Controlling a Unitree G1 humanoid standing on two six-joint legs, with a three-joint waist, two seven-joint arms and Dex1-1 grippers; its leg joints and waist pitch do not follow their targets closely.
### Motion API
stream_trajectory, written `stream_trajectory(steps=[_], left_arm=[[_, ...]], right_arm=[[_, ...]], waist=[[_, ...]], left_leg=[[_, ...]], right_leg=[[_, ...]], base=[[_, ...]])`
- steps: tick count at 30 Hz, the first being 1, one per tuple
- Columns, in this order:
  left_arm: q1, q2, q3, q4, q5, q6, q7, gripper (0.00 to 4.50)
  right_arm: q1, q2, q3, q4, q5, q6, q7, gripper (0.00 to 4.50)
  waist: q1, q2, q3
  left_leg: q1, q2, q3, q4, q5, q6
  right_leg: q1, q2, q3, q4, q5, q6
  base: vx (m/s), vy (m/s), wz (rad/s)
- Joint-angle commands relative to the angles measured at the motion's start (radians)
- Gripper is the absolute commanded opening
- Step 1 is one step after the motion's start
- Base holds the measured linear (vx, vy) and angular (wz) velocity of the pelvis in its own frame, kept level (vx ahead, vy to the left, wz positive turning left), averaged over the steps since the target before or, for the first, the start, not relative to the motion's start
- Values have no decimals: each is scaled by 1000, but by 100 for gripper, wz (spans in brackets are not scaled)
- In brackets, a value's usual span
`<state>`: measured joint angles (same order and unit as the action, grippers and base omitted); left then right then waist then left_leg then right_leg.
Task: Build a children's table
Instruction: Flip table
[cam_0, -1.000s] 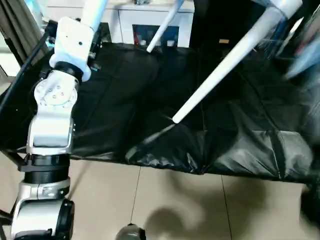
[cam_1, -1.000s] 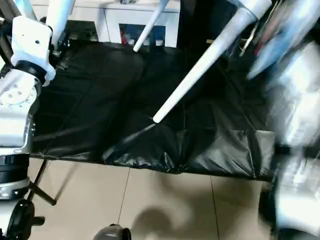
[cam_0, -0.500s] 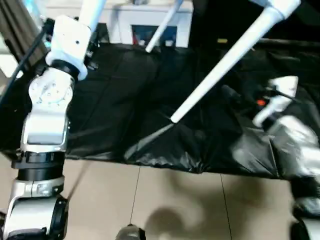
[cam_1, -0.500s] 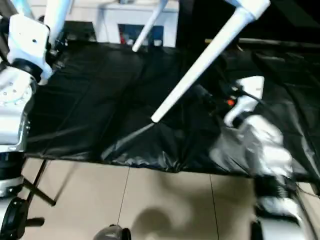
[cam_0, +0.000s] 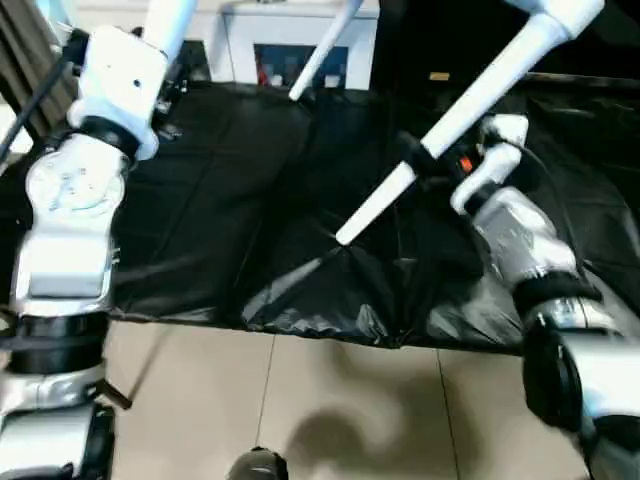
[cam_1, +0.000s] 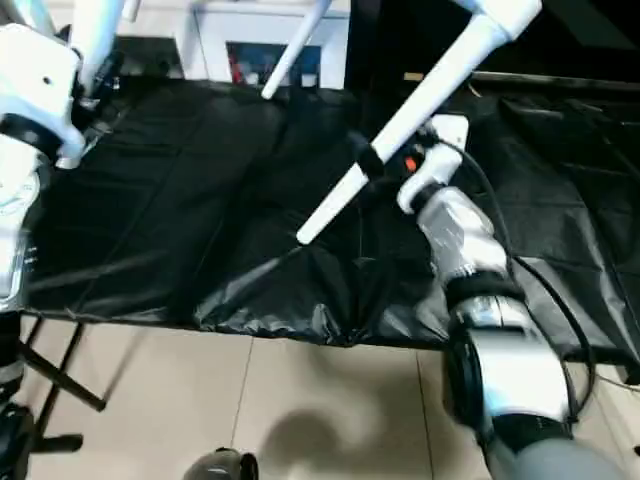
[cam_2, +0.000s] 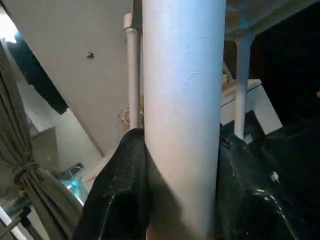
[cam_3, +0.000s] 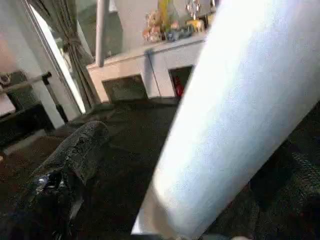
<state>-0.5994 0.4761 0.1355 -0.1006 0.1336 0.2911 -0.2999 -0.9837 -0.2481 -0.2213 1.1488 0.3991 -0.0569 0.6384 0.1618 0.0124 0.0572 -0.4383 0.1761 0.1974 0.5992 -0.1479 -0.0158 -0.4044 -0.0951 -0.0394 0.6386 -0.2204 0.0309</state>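
Step in hand, as judged: right gripper (cam_0: 412, 160) takes hold of a slanting leg (cam_0: 470, 95) low on its taper, a little above the free tip. In the head views its black fingers (cam_1: 368, 158) sit on both sides of the tube; in the right wrist view the leg (cam_3: 235, 110) runs between the fingers (cam_3: 70, 160), close in. Whether they are clenched on it or not yet tight I cannot tell.

Left gripper (cam_2: 175, 200) is clamped on a second leg (cam_2: 182, 100), pads (cam_2: 125, 185) pressed to each side of the tube. This leg rises straight up out of the gripper.

To do it well: square the right fingers across the tube before closing, since the taper may let a skewed grasp slide toward the thin end. Keep the left hold firm while the right takes load. Keep the tip off the black cloth (cam_0: 230, 200) below, which is loose and creased.

Count: legs in view, four, two of them beyond both grippers, untouched; grippers, two; cloth-covered desk, one. Upper ends of some legs run out of frame, so the tabletop joint is not checked there.
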Motion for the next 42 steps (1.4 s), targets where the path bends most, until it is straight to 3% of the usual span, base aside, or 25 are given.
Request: stream_trajectory(steps=[1, 3, 7, 11, 13, 19, 20, 22, 24, 25, 26, 29, 30, 32, 33, 34, 36, 37, 38, 40, 41, 42], left_arm=[[47, 20, -14, 13, 3, 48, -43, 161], [57, 21, -14, 15, -5, 50, -41, 161], [72, -6, -18, 77, -26, 10, -33, 161], [75, -34, -36, 157, -38, -42, -32, 161], [72, -46, -50, 206, -39, -71, -30, 161], [47, -87, -83, 325, -35, -143, -28, 161], [31, -108, -97, 389, -30, -180, -27, 161], [25, -118, -104, 421, -25, -200, -23, 161], [18, -127, -112, 452, -20, -221, -19, 161], [28, -128, -116, 451, -17, -223, -18, 161], [41, -127, -118, 445, -15, -220, -17, 161], [69, -130, -111, 439, -18, -221, -15, 161], [93, -127, -108, 446, -17, -234, -17, 161], [101, -125, -110, 452, -15, -241, -18, 161], [105, -125, -112, 466, -10, -246, -17, 161], [108, -126, -110, 476, -16, -249, -22, 161], [115, -126, -105, 486, -25, -246, -25, 161], [120, -126, -104, 485, -28, -242, -24, 161], [134, -127, -98, 479, -37, -223, -23, 161], [157, -125, -90, 467, -47, -192, -20, 161], [168, -127, -82, 465, -51, -194, -12, 161], [174, -127, -77, 465, -53, -200, -5, 217]], right_arm=[[-30, -1, -12, 49, -5, -19, 41, 450], [-48, -3, -10, 71, -4, -28, 128, 450], [-55, -21, 0, 49, 5, -13, 302, 450], [-39, -39, 15, -10, 12, 11, 428, 450], [-17, -54, 30, -50, 11, 22, 480, 450], [57, -93, 37, -176, 14, 38, 546, 450], [118, -107, 30, -286, 29, 72, 541, 450], [154, -113, 30, -350, 38, 93, 533, 450], [188, -117, 31, -410, 45, 111, 522, 450], [220, -114, 37, -462, 47, 122, 508, 450], [248, -109, 42, -506, 44, 128, 491, 450], [293, -97, 49, -579, 42, 150, 466, 450], [318, -84, 59, -630, 40, 172, 439, 450], [328, -78, 66, -646, 34, 176, 425, 450], [338, -71, 79, -656, 13, 171, 399, 450], [344, -63, 90, -660, -4, 168, 382, 450], [352, -52, 104, -655, -33, 152, 352, 450], [358, -48, 109, -657, -47, 144, 334, 450], [363, -37, 104, -645, -60, 129, 298, 450], [375, -19, 95, -618, -107, 85, 202, 450], [380, -5, 82, -601, -119, 65, 154, 450], [384, 3, 75, -596, -124, 57, 125, 450]], waist=[[4, 4, -54], [6, 1, -47], [11, 3, -46], [25, 3, -51], [30, 10, -53], [42, 13, -57], [42, 14, -57], [49, 24, -55], [48, 17, -58], [47, 17, -58], [46, 30, -57], [42, 21, -57], [37, 13, -58], [31, 14, -58], [23, 5, -59], [22, 10, -57], [17, -1, -59], [17, 2, -59], [14, -4, -60], [11, -1, -57], [5, -6, -56], [0, -2, -55]], left_leg=[[46, 53, -33, -86, -312, -5], [45, 53, -33, -88, -324, -5], [50, 57, -33, -88, -343, -4], [49, 57, -31, -84, -290, 1], [57, 58, -28, -81, -295, 1], [61, 60, -31, -83, -308, -26], [59, 59, -32, -84, -316, -32], [69, 61, -32, -86, -352, -45], [62, 60, -38, -91, -359, -61], [60, 60, -37, -92, -359, -64], [61, 61, -39, -94, -375, -74], [60, 61, -40, -96, -373, -76], [57, 60, -40, -96, -361, -71], [57, 60, -40, -97, -353, -67], [57, 60, -38, -97, -354, -66], [57, 60, -38, -98, -355, -67], [61, 61, -35, -99, -361, -69], [61, 61, -36, -99, -358, -74], [64, 62, -35, -102, -366, -81], [64, 61, -37, -107, -405, -106], [71, 61, -38, -109, -467, -122], [77, 62, -42, -114, -520, -139]], right_leg=[[13, -52, 23, -71, -114, -244], [12, -50, 24, -70, -98, -241], [13, -50, 24, -72, -98, -237], [18, -50, 23, -64, -29, -242], [13, -47, 24, -68, -22, -236], [17, -47, 24, -68, 11, -222], [18, -49, 24, -67, 3, -227], [11, -48, 28, -77, -21, -204], [22, -50, 26, -75, -17, -189], [21, -52, 25, -75, -20, -190], [19, -52, 25, -79, -40, -187], [21, -54, 26, -79, -31, -184], [25, -54, 25, -79, -33, -186], [23, -55, 26, -79, -39, -184], [24, -57, 26, -80, -57, -190], [21, -56, 26, -83, -74, -187], [20, -58, 30, -89, -116, -177], [19, -59, 30, -87, -120, -176], [17, -58, 30, -92, -131, -169], [12, -58, 31, -93, -168, -160], [7, -61, 32, -100, -234, -153], [2, -62, 33, -107, -291, -142]], base=[[0, 0, 0], [0, 0, 0], [0, 0, 0], [0, 0, 0], [0, 0, 0], [0, 0, 0], [0, 0, 0], [0, 0, 0], [0, 0, 0], [0, 0, 0], [0, 0, 0], [0, 0, 0], [0, 0, 0], [0, 0, 0], [0, 0, 0], [0, 0, 0], [0, 0, 0], [0, 0, 0], [0, 0, 0], [0, 0, 0], [0, 0, 0], [0, 0, 0]])
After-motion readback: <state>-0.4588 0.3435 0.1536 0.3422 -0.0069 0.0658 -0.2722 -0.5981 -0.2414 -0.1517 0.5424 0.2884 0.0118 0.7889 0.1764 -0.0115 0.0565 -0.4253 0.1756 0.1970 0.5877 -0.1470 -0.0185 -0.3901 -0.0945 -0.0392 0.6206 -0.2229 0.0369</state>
